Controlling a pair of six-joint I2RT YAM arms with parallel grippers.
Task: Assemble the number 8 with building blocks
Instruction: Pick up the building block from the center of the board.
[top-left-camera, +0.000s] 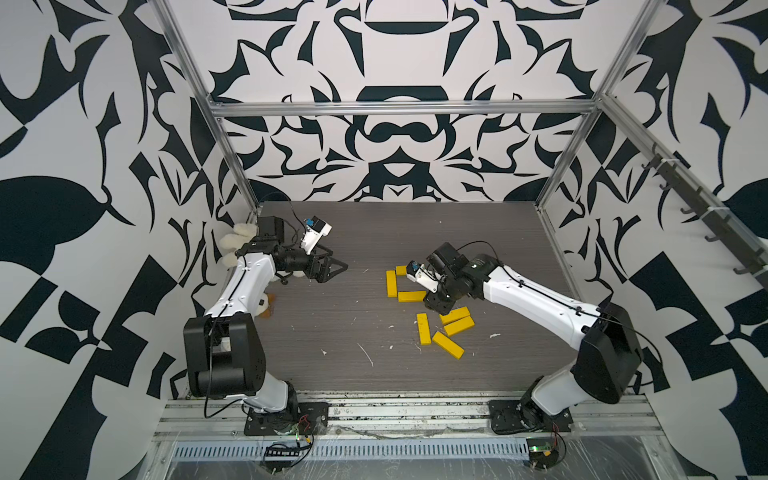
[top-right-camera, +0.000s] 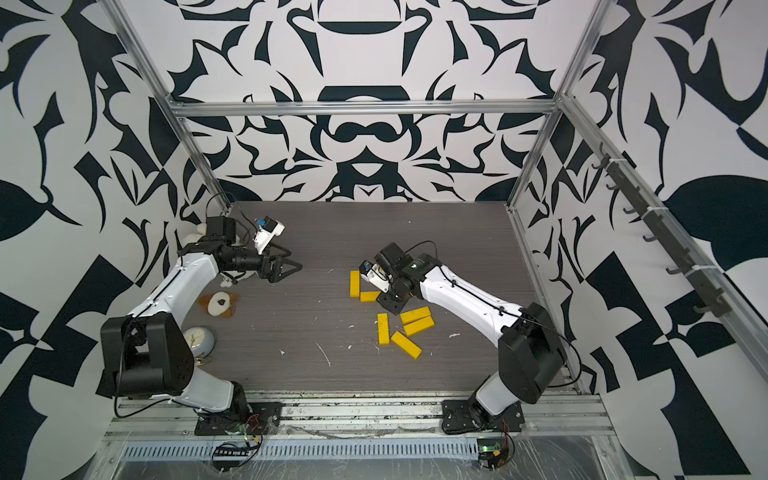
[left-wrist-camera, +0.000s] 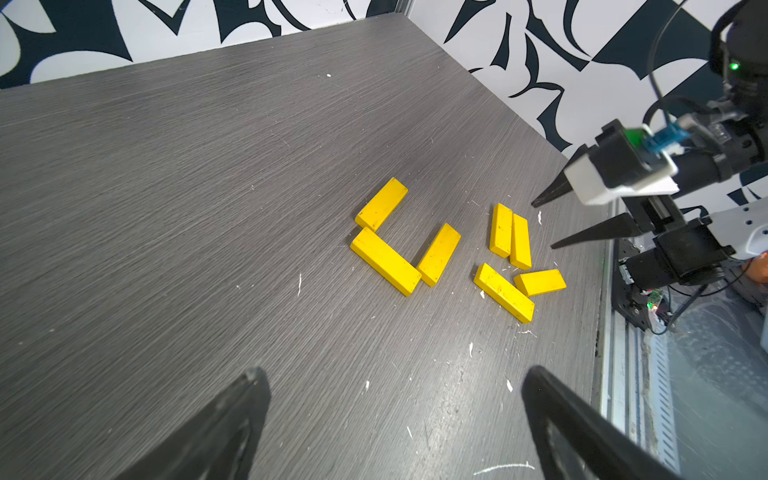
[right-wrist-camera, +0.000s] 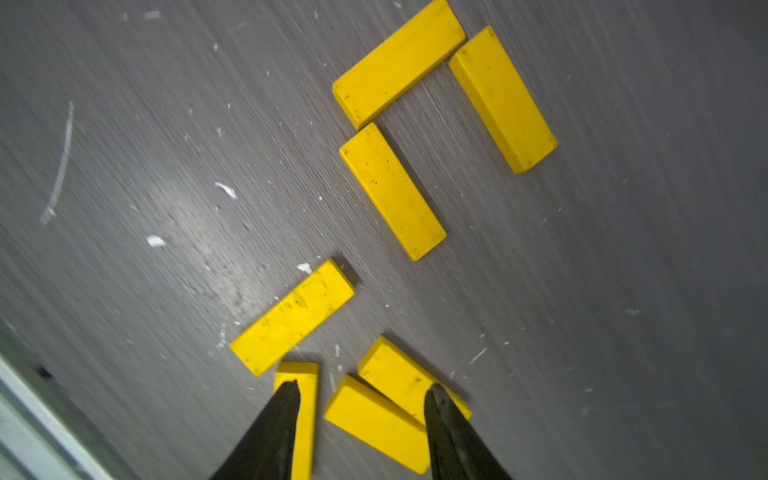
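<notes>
Three building blocks (left-wrist-camera: 384, 261) set as a U mid-frame; four left loose.
Right gripper (right-wrist-camera: 363, 388) is held part-open, nothing grasped.

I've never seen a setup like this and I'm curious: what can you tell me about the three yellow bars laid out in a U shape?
The three yellow bars are flat, bright, smooth rectangular blocks with small dark scuffs, perhaps painted wood. They lie flat on the grey table: one bar joins two parallel ones at its ends, corners touching or nearly so. Nothing else touches them.
</notes>
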